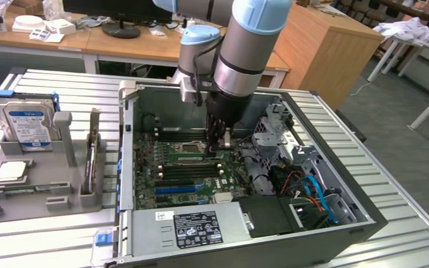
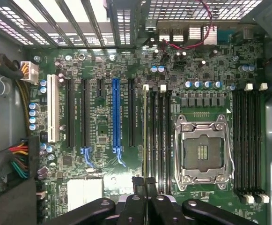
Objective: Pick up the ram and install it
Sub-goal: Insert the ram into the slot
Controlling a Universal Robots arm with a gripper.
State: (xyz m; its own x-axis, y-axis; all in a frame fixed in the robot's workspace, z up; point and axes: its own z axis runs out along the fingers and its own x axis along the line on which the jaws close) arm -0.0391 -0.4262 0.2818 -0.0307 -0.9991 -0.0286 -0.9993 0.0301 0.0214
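— What does the exterior view give you?

— You see the arm [image 1: 241, 50] reaching down into the open computer case [image 1: 127, 111]. The gripper [image 1: 223, 146] sits low over the motherboard [image 1: 192, 181], just beside the processor socket [image 1: 188, 148].

— And the wrist view?

— You look along the ram [image 2: 146, 136] edge-on. It is one long, thin, pale-green line, and its chips are out of sight. The fingers [image 2: 137, 187] are clamped on its near end, jaws almost together. It lines up with the outer edge of the bank of black memory slots [image 2: 160, 136], on the side towards the blue expansion slot [image 2: 118, 117]. Whether it is seated or just above, you can't tell.
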